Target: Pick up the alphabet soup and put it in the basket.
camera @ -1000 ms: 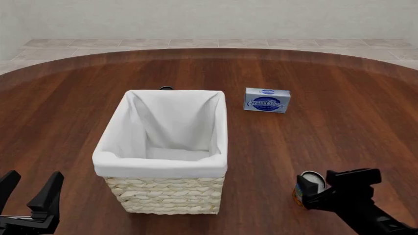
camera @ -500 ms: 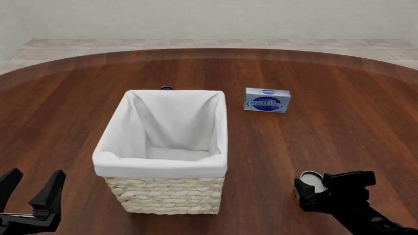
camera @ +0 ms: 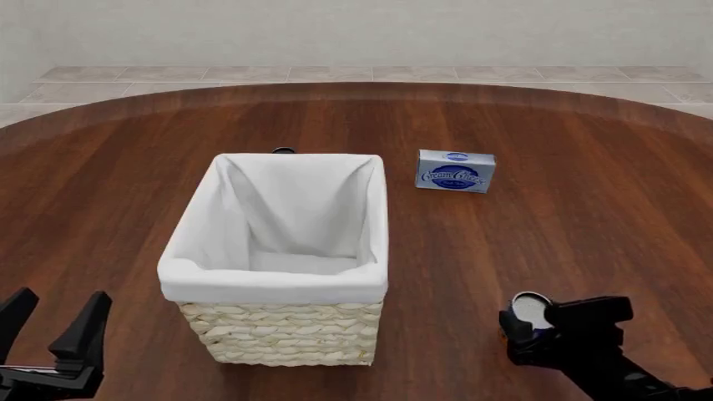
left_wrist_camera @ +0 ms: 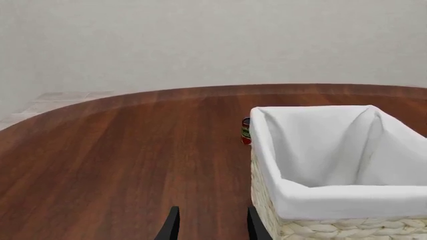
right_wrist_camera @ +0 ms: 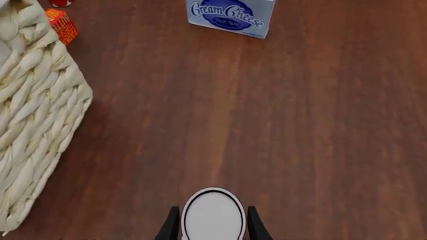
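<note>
Wicker, the basket (camera: 279,259) stands mid-table, its white liner empty. To its right, the right gripper (camera: 535,327) has sunk lower around the alphabet soup (camera: 530,311), fingers straddling the can, seemingly not yet clamped. Left gripper (camera: 50,327) idles, fingers wide.

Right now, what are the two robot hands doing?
Left gripper: open, holding nothing.
Right gripper: fingers either side of the alphabet soup; grip cannot be told.
</note>
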You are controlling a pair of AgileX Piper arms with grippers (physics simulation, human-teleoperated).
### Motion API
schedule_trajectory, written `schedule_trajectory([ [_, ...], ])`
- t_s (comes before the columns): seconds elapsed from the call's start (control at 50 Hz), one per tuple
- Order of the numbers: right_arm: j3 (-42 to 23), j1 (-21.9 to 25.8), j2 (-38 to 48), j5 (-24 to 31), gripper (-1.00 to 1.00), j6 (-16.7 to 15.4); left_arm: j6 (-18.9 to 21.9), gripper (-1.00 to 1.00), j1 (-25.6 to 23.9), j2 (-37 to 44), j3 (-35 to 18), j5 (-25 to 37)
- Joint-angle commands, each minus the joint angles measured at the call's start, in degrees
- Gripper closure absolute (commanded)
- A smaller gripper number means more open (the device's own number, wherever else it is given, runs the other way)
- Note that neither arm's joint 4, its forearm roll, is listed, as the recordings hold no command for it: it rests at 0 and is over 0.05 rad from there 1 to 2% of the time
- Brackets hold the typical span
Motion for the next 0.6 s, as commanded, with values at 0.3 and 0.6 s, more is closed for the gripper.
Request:
schedule_trajectory([
  [0.3,0.63,-1.24,3.74,-3.43,1.00,1.00,-0.13,-1.00,0.28,-2.07,0.01,2.39],
  [0.6,0.20,-1.85,-0.55,0.31,1.00,1.56,-0.01,-1.00,0.36,-3.03,0.01,3.27],
])
